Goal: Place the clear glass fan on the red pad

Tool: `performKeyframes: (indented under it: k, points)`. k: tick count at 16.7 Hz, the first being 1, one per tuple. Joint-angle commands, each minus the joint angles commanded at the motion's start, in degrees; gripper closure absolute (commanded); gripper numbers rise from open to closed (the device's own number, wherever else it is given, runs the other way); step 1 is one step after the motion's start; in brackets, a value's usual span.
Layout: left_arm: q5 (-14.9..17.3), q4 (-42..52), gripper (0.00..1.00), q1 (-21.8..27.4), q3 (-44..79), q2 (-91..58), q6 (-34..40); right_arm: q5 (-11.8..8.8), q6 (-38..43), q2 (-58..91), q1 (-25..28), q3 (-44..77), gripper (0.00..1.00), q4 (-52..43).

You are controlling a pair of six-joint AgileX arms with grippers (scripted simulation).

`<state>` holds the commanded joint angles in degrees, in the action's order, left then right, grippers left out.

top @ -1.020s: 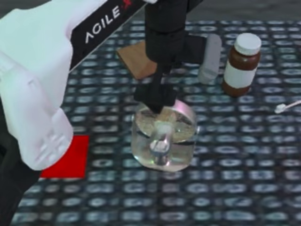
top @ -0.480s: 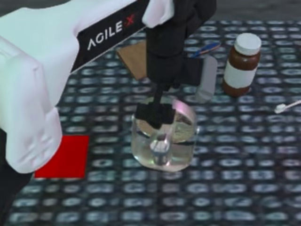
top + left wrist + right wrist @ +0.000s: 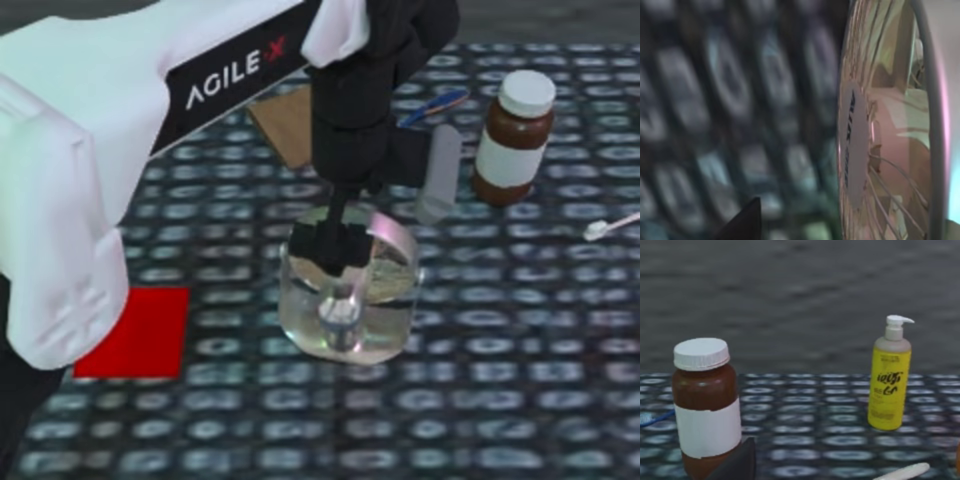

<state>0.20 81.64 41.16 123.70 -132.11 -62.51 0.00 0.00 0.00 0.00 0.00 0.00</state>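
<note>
The clear glass fan point(image 3: 347, 290) stands in the middle of the patterned table, its hub facing the front edge. My left gripper point(image 3: 330, 245) hangs over the fan's far upper rim, open, with the fingers down beside the disc. In the left wrist view the fan point(image 3: 880, 140) fills one side, with a gap between it and one dark fingertip point(image 3: 747, 222). The red pad point(image 3: 135, 335) lies flat at the front left, bare, partly under my left arm. My right gripper is outside the top view; one of its fingertips point(image 3: 740, 460) shows, open, with nothing held.
A brown bottle point(image 3: 513, 135) with a white cap stands at the back right. A brown wooden tile point(image 3: 285, 125) lies behind the fan, partly under the arm. A white stick point(image 3: 610, 226) lies at the right edge. A yellow pump bottle point(image 3: 889, 380) stands farther off.
My left gripper has come down and forward onto the fan's upper rim, then nearly stopped. The fan, the pad and the bottle have not moved.
</note>
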Motion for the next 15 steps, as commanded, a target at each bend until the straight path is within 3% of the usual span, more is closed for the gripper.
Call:
performKeyframes:
  k: [11,15]
  points:
    - [0.0,0.0,0.98,0.0,0.0,0.0,0.0,0.0,0.0,0.0,0.0,0.0,0.0,0.0]
    - [0.0,0.0,1.0,0.0,0.0,0.0,0.0,0.0,0.0,0.0,0.0,0.0,0.0,0.0]
